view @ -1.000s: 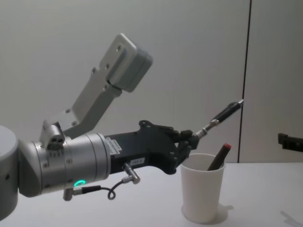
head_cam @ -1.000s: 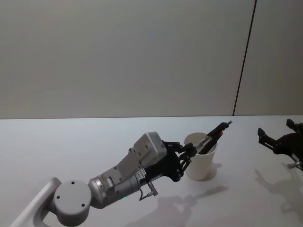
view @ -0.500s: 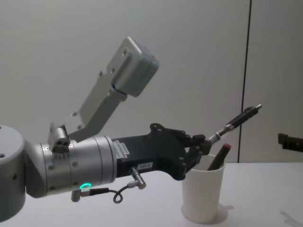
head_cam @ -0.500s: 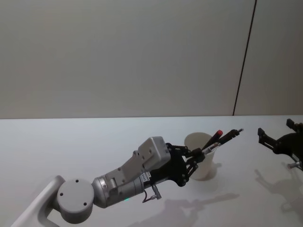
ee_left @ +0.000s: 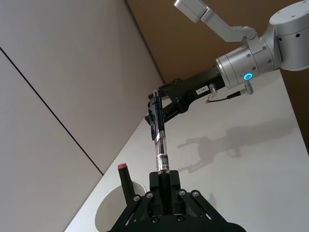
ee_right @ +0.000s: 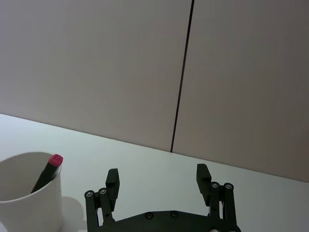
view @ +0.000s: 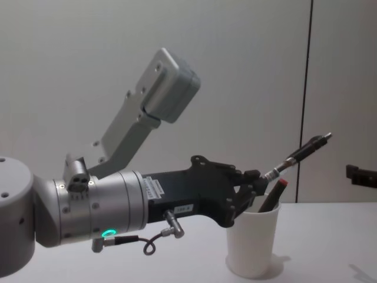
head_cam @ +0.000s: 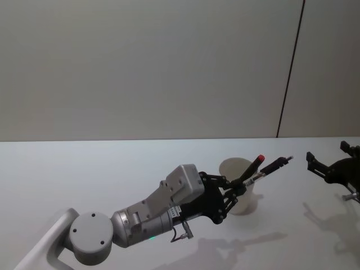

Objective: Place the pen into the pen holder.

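Note:
My left gripper [view: 257, 180] is shut on the lower end of a black pen [view: 301, 153] with a clear section. It holds the pen at the left rim of the pen holder [view: 253, 250], a white paper cup. The pen slants up and to the right over the cup's mouth. In the head view the same pen [head_cam: 271, 167] crosses above the cup [head_cam: 245, 203], with the gripper [head_cam: 239, 185] in front of the cup's left side. A second dark pen with a red cap [view: 278, 188] leans inside the cup. The left wrist view looks along the held pen [ee_left: 158, 137].
My right gripper [ee_right: 157, 177] stands open and parked above the white table [head_cam: 84, 169], right of the cup, seen also in the head view [head_cam: 327, 154]. A grey wall with a dark vertical seam [head_cam: 289, 73] stands behind the table.
The left gripper has moved right, onto the cup's left rim, carrying the pen. The pen now lies flatter, its tip farther right. The right arm has not moved.

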